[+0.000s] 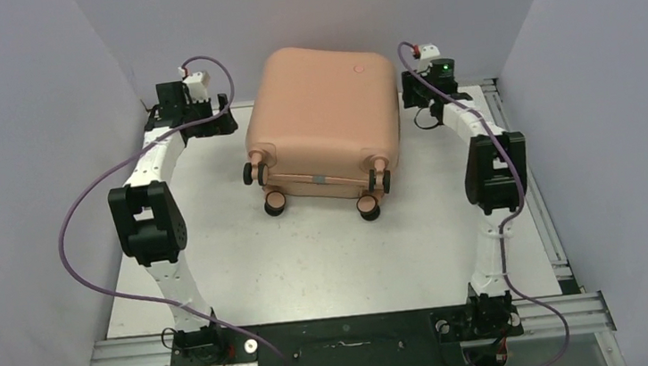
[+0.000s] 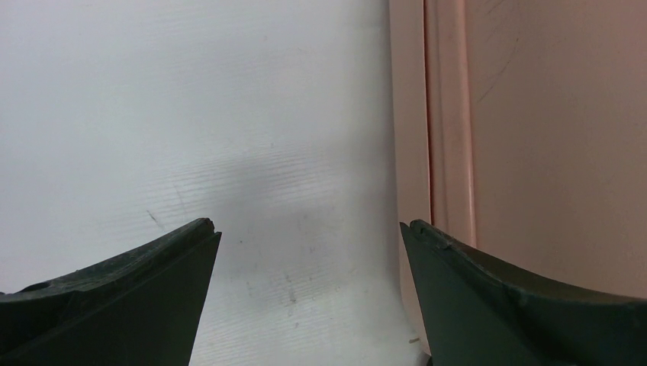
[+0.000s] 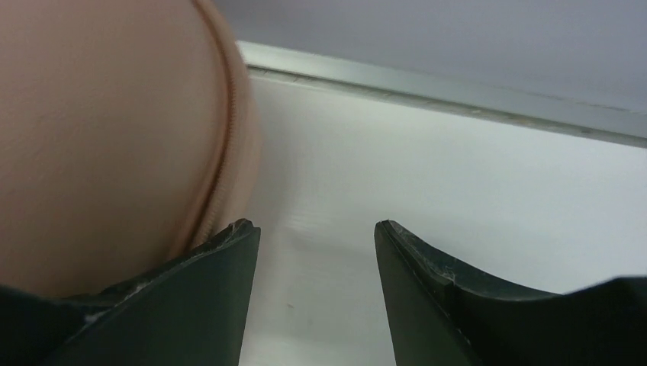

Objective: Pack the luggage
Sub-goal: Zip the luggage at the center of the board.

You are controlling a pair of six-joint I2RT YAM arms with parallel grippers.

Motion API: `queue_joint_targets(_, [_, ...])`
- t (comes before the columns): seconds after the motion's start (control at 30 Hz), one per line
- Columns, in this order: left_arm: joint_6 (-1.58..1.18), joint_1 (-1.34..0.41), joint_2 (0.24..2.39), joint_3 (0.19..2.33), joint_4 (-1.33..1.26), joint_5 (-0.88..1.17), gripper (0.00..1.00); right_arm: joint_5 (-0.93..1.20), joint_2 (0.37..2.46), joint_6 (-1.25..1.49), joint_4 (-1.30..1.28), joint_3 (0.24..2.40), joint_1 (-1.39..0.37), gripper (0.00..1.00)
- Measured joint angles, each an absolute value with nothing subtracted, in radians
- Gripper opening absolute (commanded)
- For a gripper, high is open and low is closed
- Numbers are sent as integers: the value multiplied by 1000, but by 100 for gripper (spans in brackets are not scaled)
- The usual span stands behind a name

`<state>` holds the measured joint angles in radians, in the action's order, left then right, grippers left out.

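Observation:
The luggage (image 1: 322, 111), a salmon-pink hard-shell suitcase, lies shut at the back middle of the table, with its caster wheels (image 1: 276, 204) toward me and a small round dot (image 1: 359, 68) on its top shell. My left gripper (image 1: 227, 121) is low beside its left side. In the left wrist view the left gripper (image 2: 309, 225) stands wide open over bare table, and the luggage (image 2: 534, 137) is just behind the right finger. My right gripper (image 1: 406, 94) is at the shell's right back corner. In the right wrist view the right gripper (image 3: 317, 225) is open with nothing in it, its left finger against the luggage (image 3: 99, 130).
The white table (image 1: 327, 254) is walled in by grey panels at the left, back and right. A metal rail (image 3: 458, 99) runs along the table's far edge. Purple cables (image 1: 80, 197) loop off both arms.

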<state>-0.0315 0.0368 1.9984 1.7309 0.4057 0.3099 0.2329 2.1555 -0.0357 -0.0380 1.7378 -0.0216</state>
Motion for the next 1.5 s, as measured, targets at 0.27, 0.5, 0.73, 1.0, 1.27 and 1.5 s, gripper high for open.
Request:
queue_joint_targets(0.27, [-41,-4,1970,1580,336,327,96,216,2385,-55,-184,1991,-94,57])
queue_joint_targets(0.5, [-35,-6,1808,1348,291,296,96,369,2511,-93,-227,2206,-118,57])
queue_joint_targets(0.73, [-9,-18,1640,1181,328,293,96,445,2537,-119,-222,2248,-144,56])
queue_joint_targets(1.0, [-23,-49,1477,1057,327,371,96,509,1892,-134,-97,1391,4,58])
queue_joint_targets(1.27, [-47,-131,1374,998,288,475,96,649,1350,-392,-26,824,124,60])
queue_joint_targets(1.5, [-83,-150,1373,994,273,529,96,906,1334,-636,-214,722,161,59])
